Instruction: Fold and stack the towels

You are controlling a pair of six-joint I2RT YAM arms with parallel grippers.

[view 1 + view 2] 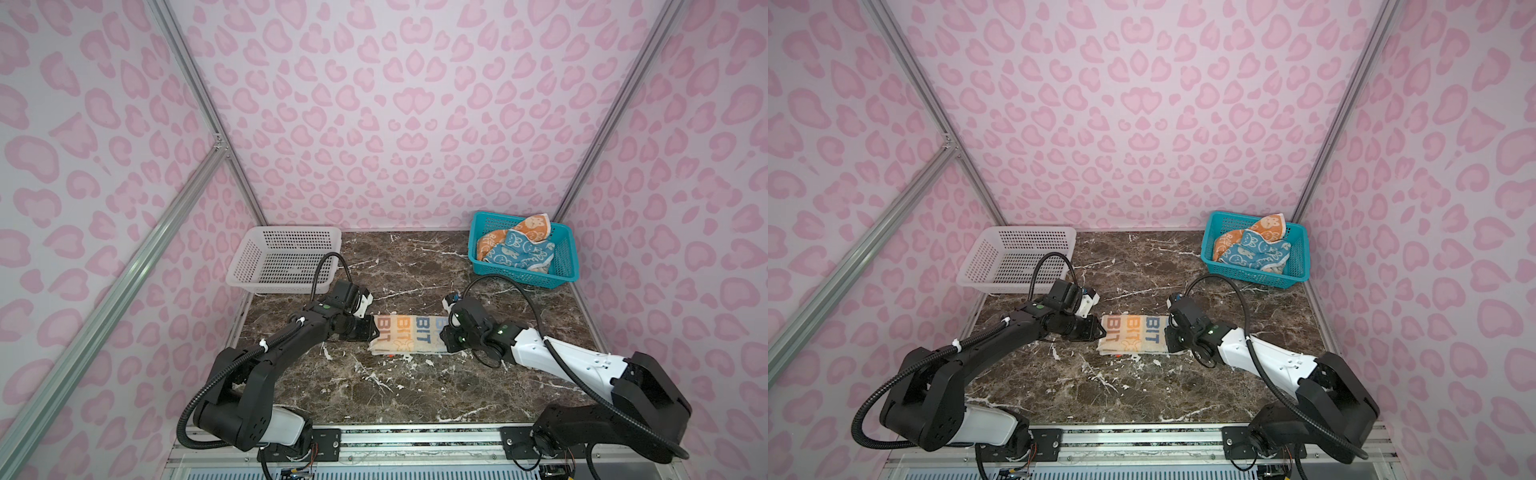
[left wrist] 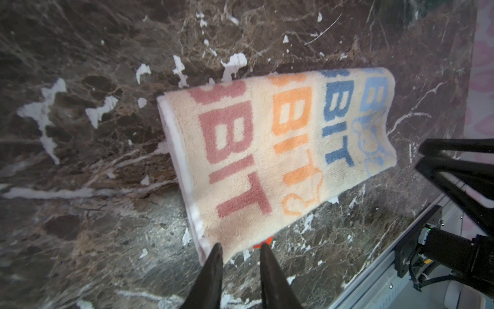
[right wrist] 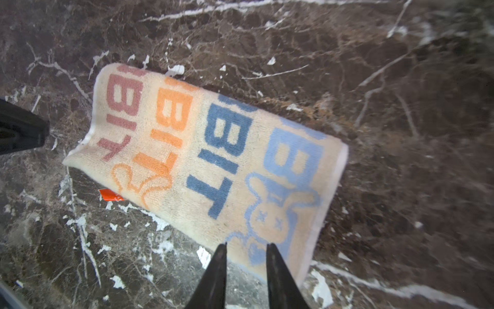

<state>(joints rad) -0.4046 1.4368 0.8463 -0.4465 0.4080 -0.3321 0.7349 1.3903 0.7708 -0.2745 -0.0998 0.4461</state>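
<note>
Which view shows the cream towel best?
Right wrist: the cream towel fills the frame, with the whole folded strip, lettering and rabbit legible. Left wrist also shows it close, lettering legible, rabbit fainter. In both top views it is small, details hard to read.

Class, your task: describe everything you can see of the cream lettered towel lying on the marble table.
The cream towel is soft terry, folded into a long band with a white hem, lying flat on the dark marble table. It shows repeated "BIT" lettering in red-brown, orange and blue, plus outlined rabbits. An orange tag peeks from under its near edge. The left gripper and right gripper sit at its two ends, jaws slightly apart; contact is unclear.
</note>
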